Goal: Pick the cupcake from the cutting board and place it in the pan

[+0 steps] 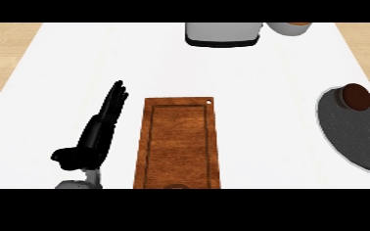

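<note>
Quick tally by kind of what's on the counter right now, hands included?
Cutting board: 1
Pan: 1
Cupcake, in the pan: 1
Grey container at the far edge: 1
Brown-topped cup beside it: 1
Left hand, open: 1
Total: 6

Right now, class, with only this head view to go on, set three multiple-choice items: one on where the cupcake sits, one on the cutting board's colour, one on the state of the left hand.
1. Where is the cupcake?
A. on the cutting board
B. in the pan
C. in the left hand

2. What colour is the cutting board?
A. brown wood
B. blue
C. white

3. How is the left hand?
A. curled round the cupcake
B. open, fingers straight, holding nothing
C. flat on the cutting board

Key: 1 B, the cupcake lies at the far end of the dark pan at the right edge. 2 A, its grain is reddish brown. 3 B, it is beside the board's left edge.
</note>
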Controlling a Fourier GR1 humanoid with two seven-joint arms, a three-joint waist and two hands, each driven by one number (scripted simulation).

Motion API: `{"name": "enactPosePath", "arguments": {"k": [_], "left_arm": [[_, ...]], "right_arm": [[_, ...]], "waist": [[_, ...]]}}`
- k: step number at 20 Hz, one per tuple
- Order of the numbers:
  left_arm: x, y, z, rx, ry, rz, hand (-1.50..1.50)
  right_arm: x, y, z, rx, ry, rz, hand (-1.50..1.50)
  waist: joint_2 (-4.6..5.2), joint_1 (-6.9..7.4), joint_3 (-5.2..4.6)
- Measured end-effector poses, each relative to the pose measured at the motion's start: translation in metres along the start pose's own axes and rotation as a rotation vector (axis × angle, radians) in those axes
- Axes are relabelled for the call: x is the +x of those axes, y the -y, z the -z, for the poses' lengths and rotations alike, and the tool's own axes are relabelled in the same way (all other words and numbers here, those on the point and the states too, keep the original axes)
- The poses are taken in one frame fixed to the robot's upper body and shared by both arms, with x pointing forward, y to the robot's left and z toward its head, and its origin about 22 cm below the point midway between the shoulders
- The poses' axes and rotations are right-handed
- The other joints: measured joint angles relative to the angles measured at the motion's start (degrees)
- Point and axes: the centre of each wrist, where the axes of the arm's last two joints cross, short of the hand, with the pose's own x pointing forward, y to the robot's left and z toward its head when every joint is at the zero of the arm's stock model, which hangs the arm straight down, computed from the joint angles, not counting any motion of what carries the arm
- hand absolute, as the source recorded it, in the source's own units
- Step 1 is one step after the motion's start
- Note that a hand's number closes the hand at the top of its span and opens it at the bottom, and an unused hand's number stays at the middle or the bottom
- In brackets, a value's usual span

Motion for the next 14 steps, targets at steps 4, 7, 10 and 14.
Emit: {"name": "enactPosePath", "arguments": {"k": [4, 7, 10, 14], "left_arm": [[0.0043, 0.0022, 0.0004, 0.004, 0.001, -0.007, 0.0], [0.0027, -0.0003, -0.0022, 0.006, 0.0, -0.004, 0.0], [-0.0007, -0.002, -0.0026, 0.005, 0.001, 0.006, 0.0], [0.0002, -0.0024, -0.0003, 0.002, -0.001, 0.002, 0.0]], "right_arm": [[-0.0003, 0.0003, -0.0048, 0.0, 0.002, -0.026, -1.5], [-0.0024, 0.0017, -0.0088, -0.003, -0.003, -0.045, -1.5], [-0.0002, 0.0044, -0.0108, 0.004, -0.003, -0.062, -1.5], [-0.001, -0.0013, -0.0097, -0.003, 0.024, -0.094, -1.5]], "waist": [[0.0, 0.05, 0.02], [0.01, 0.09, 0.01], [0.01, 0.07, 0.02], [0.01, 0.09, 0.01]]}}
